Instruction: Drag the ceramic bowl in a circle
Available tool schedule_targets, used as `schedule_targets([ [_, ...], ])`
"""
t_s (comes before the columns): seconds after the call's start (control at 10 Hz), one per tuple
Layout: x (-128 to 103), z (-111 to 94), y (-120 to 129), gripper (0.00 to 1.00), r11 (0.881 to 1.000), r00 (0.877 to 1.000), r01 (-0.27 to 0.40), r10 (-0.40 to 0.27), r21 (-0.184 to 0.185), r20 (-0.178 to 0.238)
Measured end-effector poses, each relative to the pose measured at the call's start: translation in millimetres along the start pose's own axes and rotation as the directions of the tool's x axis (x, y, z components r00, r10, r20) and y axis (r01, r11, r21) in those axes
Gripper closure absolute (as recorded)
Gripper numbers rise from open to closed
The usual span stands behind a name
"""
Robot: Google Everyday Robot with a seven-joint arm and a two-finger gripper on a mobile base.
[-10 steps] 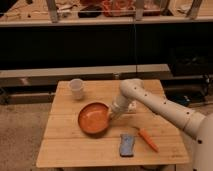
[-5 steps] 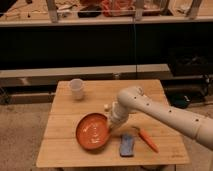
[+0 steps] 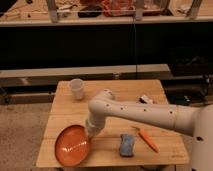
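Note:
The ceramic bowl [image 3: 72, 145] is a wide, shallow orange bowl with a darker rim. It is held tilted over the front left corner of the wooden table [image 3: 125, 95]. My white arm reaches in from the right and bends down to the bowl. My gripper [image 3: 90, 134] is at the bowl's right rim, touching it.
A small translucent whitish cup [image 3: 76, 88] stands at the table's back left. A blue sponge [image 3: 127, 144] and an orange carrot-like item [image 3: 147, 139] lie front right. A small dark-and-white object [image 3: 145, 99] lies at the right. The bowl is close to the table's front and left edges.
The bowl has moved from the table's middle toward the front left corner, and my gripper moved left and forward with it.

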Motion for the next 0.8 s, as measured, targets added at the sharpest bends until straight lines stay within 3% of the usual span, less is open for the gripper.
schedule_targets([
  [0.3, 25.6, 9.9, -39.6, 0.98, 0.998, 0.998, 0.062, -0.062, 0.001, -0.001],
  [0.5, 50.6, 6.4, -36.0, 0.98, 0.998, 0.998, 0.058, -0.058, 0.009, -0.008],
  [0.8, 113.6, -3.4, -14.8, 0.98, 0.999, 1.0, 0.03, -0.03, 0.034, -0.01],
])
